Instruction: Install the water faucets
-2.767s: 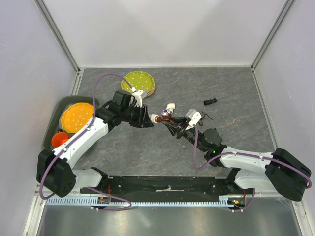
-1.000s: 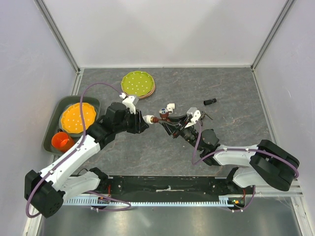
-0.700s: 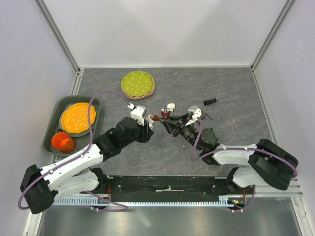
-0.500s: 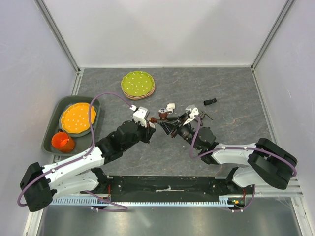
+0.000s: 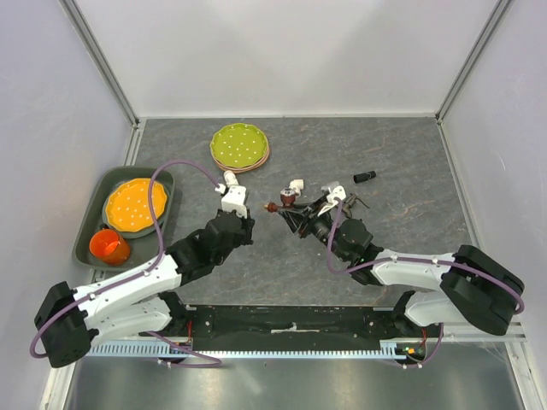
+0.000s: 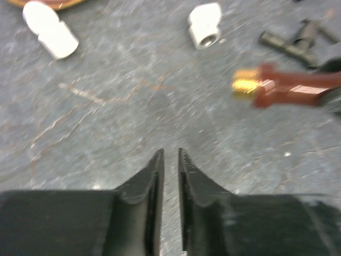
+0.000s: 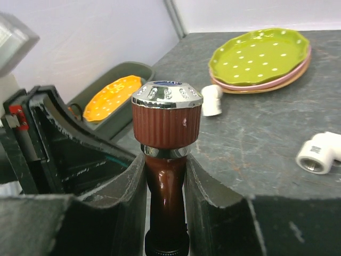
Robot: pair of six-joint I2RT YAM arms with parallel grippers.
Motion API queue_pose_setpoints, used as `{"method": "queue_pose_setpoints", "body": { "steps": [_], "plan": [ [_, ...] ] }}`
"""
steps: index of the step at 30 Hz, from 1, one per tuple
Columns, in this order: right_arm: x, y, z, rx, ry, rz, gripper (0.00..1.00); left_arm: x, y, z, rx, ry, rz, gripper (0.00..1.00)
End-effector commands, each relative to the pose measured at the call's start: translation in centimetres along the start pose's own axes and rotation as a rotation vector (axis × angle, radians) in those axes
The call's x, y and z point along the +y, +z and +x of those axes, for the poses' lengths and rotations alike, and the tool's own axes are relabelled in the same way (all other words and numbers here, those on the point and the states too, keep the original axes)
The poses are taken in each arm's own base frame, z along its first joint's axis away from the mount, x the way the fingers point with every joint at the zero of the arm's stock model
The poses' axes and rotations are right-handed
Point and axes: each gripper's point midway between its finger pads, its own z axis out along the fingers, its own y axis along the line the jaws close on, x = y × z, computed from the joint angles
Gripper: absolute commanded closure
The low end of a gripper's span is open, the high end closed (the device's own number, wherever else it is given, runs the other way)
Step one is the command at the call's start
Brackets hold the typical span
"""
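My right gripper (image 7: 165,160) is shut on the neck of the reddish-brown water faucet (image 7: 167,120), just under its ribbed, chrome-capped handle. From above, that faucet (image 5: 282,203) sits at the table's middle, with the right gripper (image 5: 299,213) to the right of it. The left wrist view shows the faucet (image 6: 290,90) lying sideways, its brass thread bare. The dark grey faucet (image 6: 298,40) lies just beyond it. My left gripper (image 6: 170,152) is shut on nothing, above bare table. It (image 5: 246,224) stands apart, left of the brown faucet.
A white elbow fitting (image 5: 296,185) lies just behind the brown faucet. Another white fitting (image 6: 50,34) lies near the stacked green plates (image 5: 240,147). A short black cylinder (image 5: 365,177) sits at back right. The green tray (image 5: 167,184) on the left holds an orange plate and cup.
My left arm has drawn back from the faucet's threaded end toward the near left, and its jaws have closed empty. The right gripper keeps its hold on the brown faucet.
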Motion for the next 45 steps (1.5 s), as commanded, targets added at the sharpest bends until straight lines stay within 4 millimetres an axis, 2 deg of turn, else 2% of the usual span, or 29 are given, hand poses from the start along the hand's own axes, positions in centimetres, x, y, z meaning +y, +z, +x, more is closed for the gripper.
{"method": "queue_pose_setpoints", "body": {
  "steps": [1, 2, 3, 5, 11, 12, 15, 16, 17, 19, 20, 26, 32, 35, 36, 45],
  "plan": [
    [-1.4, 0.0, -2.9, -0.082, -0.044, 0.107, 1.0, 3.6, 0.0, 0.9, 0.048, -0.081, -0.205, 0.71],
    [-1.8, -0.2, -2.8, -0.084, -0.048, 0.124, 1.0, 4.0, 0.2, 1.4, 0.074, -0.087, -0.222, 0.58],
    [-2.3, -0.4, -2.9, -0.09, -0.054, 0.151, 1.0, 4.9, 0.6, 1.3, 0.079, -0.119, -0.249, 0.52],
    [-2.7, -0.8, -3.2, -0.1, -0.066, 0.17, 1.0, 5.4, 1.2, 1.8, 0.111, -0.146, -0.251, 0.39],
    [-3.7, -1.6, -3.7, -0.127, -0.092, 0.218, 1.0, 9.3, 3.7, 0.5, 0.061, -0.25, -0.359, 0.28],
    [-3.8, -1.7, -3.8, -0.135, -0.092, 0.218, 1.0, 9.6, 4.3, 0.8, 0.067, -0.256, -0.367, 0.28],
    [-4.0, -1.8, -3.9, -0.141, -0.097, 0.223, 1.0, 9.8, 5.9, -0.4, 0.028, -0.248, -0.369, 0.25],
    [-4.1, -1.9, -3.8, -0.14, -0.099, 0.226, 1.0, 10.0, 6.7, 0.2, 0.046, -0.232, -0.382, 0.24],
    [-4.2, -2.0, -3.9, -0.143, -0.099, 0.229, 1.0, 9.8, 7.2, -0.9, 0.024, -0.228, -0.376, 0.23],
    [-4.5, -2.1, -3.9, -0.147, -0.102, 0.232, 1.0, 9.9, 8.4, -1.1, 0.029, -0.207, -0.377, 0.23],
    [-4.7, -2.1, -4.0, -0.15, -0.103, 0.239, 1.0, 10.2, 8.9, -2.2, 0.01, -0.202, -0.384, 0.21],
    [-5.4, -2.0, -3.9, -0.152, -0.096, 0.243, 1.0, 12.9, 11.7, -3.6, 0.008, -0.263, -0.419, 0.16],
    [-6.2, -1.8, -3.5, -0.144, -0.074, 0.245, 1.0, 13.9, 15.6, -2.5, 0.081, -0.256, -0.413, 0.15],
    [-6.4, -1.7, -3.5, -0.145, -0.069, 0.244, 1.0, 14.5, 16.6, -2.5, 0.088, -0.24, -0.439, 0.15],
    [-6.5, -1.7, -3.3, -0.14, -0.067, 0.244, 1.0, 14.8, 16.9, -1.9, 0.103, -0.231, -0.454, 0.15],
    [-7.1, -1.5, -3.0, -0.139, -0.036, 0.235, 1.0, 15.7, 17.3, -0.6, 0.14, -0.202, -0.491, 0.23]
  ]
}}
